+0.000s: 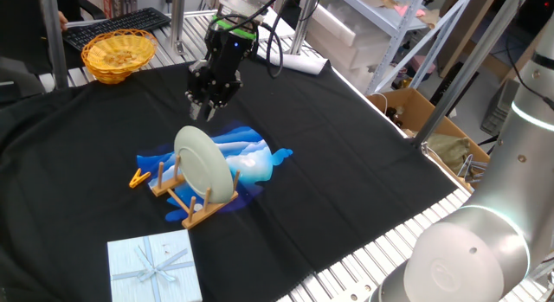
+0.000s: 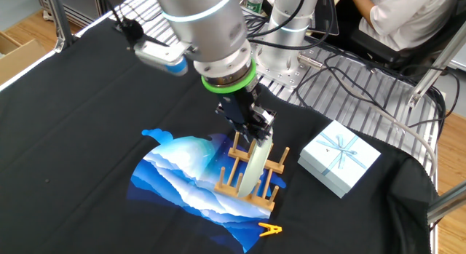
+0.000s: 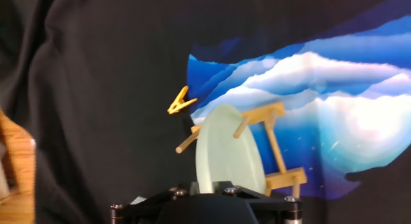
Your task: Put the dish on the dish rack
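The pale green-white dish (image 1: 203, 168) stands upright on edge between the pegs of the small wooden dish rack (image 1: 195, 211). My gripper (image 1: 208, 110) hangs above and behind the dish, apart from it, with its fingers slightly spread and nothing in them. In the other fixed view the gripper (image 2: 255, 129) is just over the dish's (image 2: 255, 167) top rim, above the rack (image 2: 237, 183). In the hand view the dish (image 3: 228, 150) and the rack (image 3: 276, 121) lie straight ahead of the gripper (image 3: 207, 187).
The rack sits on a blue-and-white cloth (image 1: 260, 155) on the black table cover. An orange clothespin (image 1: 138, 177) lies beside the rack. A pale blue gift box (image 1: 154, 267) is at the front. A yellow wicker basket (image 1: 119, 53) is at the back left.
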Action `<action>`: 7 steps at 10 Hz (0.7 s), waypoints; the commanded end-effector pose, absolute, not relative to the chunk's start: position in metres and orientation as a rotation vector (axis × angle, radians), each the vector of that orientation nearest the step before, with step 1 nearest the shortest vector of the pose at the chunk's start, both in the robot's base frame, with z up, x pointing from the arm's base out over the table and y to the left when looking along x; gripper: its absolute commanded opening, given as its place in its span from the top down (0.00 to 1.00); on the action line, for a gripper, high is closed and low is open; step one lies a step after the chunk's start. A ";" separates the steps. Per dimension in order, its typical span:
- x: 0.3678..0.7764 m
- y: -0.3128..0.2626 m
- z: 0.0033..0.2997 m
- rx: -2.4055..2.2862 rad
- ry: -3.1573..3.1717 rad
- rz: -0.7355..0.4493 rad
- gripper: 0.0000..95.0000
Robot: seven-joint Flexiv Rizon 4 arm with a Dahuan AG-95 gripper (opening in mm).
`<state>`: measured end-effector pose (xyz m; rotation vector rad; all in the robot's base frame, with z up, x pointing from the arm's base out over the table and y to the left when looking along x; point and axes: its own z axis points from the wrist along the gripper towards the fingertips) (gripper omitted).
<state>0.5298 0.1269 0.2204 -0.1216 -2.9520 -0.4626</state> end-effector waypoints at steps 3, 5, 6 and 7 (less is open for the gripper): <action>0.529 0.120 0.220 -0.017 -3.092 -0.235 1.00; 0.529 0.120 0.220 0.045 -3.142 -0.149 1.00; 0.529 0.120 0.220 0.068 -3.142 -0.120 1.00; 0.529 0.120 0.220 0.098 -3.151 -0.097 1.00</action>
